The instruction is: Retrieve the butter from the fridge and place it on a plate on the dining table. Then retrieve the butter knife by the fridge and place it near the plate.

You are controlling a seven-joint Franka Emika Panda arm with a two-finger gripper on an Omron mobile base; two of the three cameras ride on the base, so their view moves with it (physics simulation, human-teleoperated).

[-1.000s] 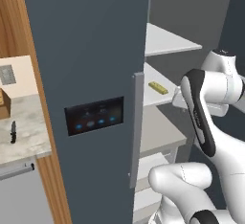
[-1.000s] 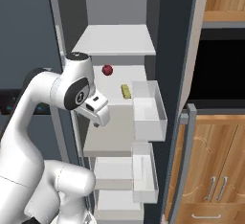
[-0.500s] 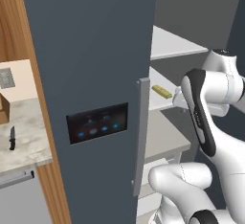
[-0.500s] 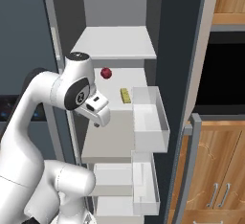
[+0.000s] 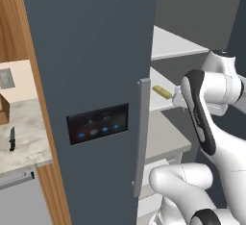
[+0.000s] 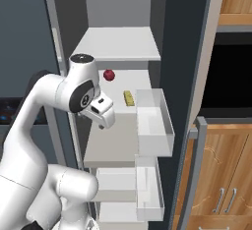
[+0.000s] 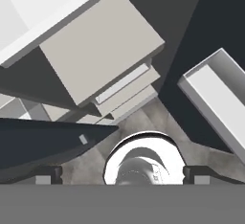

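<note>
The fridge (image 5: 96, 51) stands open on its right side, with its left door shut. The butter (image 5: 163, 92) is a small yellow stick lying on a middle shelf, also seen as the butter (image 6: 129, 98) from the right. My gripper (image 6: 103, 121) hangs in front of that shelf, left of the butter and lower, pointing down. In the hand view my gripper (image 7: 123, 175) is open with nothing between its tips. The butter knife (image 5: 12, 139) lies on the stone counter left of the fridge. The plate and the dining table are out of view.
A small red round thing (image 6: 109, 74) sits at the back of the butter's shelf. A clear door bin (image 6: 155, 121) juts out right of the shelf. White drawers (image 6: 128, 185) fill the fridge's lower part. Wooden cabinets (image 6: 221, 175) stand to the right.
The whole picture has shifted, so the base has moved relative to the fridge. The arm keeps about the same pose and the gripper stays open.
</note>
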